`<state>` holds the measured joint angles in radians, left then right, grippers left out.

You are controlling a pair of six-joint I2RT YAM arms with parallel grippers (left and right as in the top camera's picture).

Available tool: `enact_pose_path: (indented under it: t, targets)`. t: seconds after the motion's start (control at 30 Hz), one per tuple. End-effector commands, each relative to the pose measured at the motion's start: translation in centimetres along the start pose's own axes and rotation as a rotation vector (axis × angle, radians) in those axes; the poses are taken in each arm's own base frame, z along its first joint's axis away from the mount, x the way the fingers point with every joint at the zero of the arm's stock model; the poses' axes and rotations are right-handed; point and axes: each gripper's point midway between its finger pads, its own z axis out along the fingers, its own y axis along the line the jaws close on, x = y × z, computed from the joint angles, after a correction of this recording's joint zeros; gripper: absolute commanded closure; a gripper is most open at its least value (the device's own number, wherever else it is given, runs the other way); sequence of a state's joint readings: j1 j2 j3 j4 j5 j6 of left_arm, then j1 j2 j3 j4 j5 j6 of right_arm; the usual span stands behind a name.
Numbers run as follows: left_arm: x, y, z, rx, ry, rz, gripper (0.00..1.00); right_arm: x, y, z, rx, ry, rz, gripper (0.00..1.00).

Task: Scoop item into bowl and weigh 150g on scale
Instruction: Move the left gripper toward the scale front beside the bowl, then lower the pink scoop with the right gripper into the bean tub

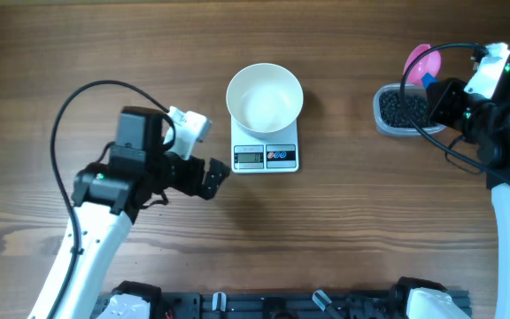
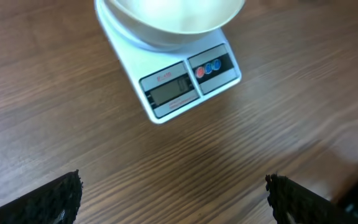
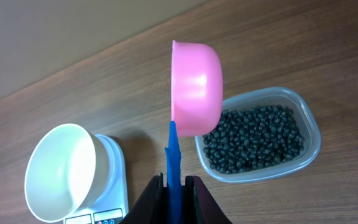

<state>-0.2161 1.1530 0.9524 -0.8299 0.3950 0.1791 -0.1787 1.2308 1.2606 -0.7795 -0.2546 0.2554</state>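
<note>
At table's right side: clear rounded plastic tub (image 3: 312, 134) holding small glossy black beans (image 3: 253, 140), a loose heap. Light, hard, free-rolling; judged unfit for pinching, best lifted by scoop kept level. Pink round plastic scoop (image 3: 196, 87) near the tub, its blue handle (image 3: 173, 155) clamped in right gripper (image 3: 174, 182). Round white bowl (image 1: 265, 97) sits on square white scale (image 1: 266, 158). Left gripper (image 2: 176, 193): spread wide, empty.

Overhead looks straight down; both closer, oblique wrist views share the scale (image 1: 266, 157).

White bowl (image 1: 243, 89), white scale (image 1: 266, 158), black beads (image 3: 253, 140), pink scoop (image 3: 196, 87), blue handle (image 3: 173, 168)
</note>
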Motion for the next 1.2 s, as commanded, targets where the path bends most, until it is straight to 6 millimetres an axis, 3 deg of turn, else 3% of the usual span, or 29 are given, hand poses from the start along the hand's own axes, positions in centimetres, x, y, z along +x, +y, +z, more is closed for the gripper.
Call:
enact_pose_path:
  t: [0.0, 0.27, 0.47, 0.63, 0.8, 1.03, 1.17]
  targets:
    - [-0.2, -1.8, -0.3, 0.146, -0.027, 0.101, 0.00, -0.8, 0.6, -0.7, -0.022, -0.025, -0.023, 0.96]
    - [-0.4, -2.5, -0.3, 0.188, -0.046, 0.168, 0.00, -0.8, 0.6, -0.7, -0.022, -0.023, -0.023, 0.96]
    - [-0.6, 2.1, 0.1, -0.091, -0.022, -0.013, 0.00, -0.8, 0.6, -0.7, -0.021, -0.023, -0.024, 0.96]
    - [-0.5, 3.3, 0.3, -0.281, -0.008, -0.047, 0.00, -1.0, 0.6, -0.7, -0.023, -0.032, -0.027, 0.96]
    - [-1.6, 1.4, 1.2, -0.261, -0.055, 0.014, 0.00, -1.6, 0.8, -0.7, -0.029, -0.055, -0.035, 0.96]
    - [-1.1, 1.6, 2.1, -0.253, -0.058, -0.002, 0.00, -1.8, 0.9, -0.7, -0.031, -0.065, -0.037, 0.96]
    - [-1.7, 1.4, 2.0, -0.246, -0.084, 0.004, 0.00, -2.0, 0.9, -0.7, -0.033, -0.073, -0.039, 0.96]
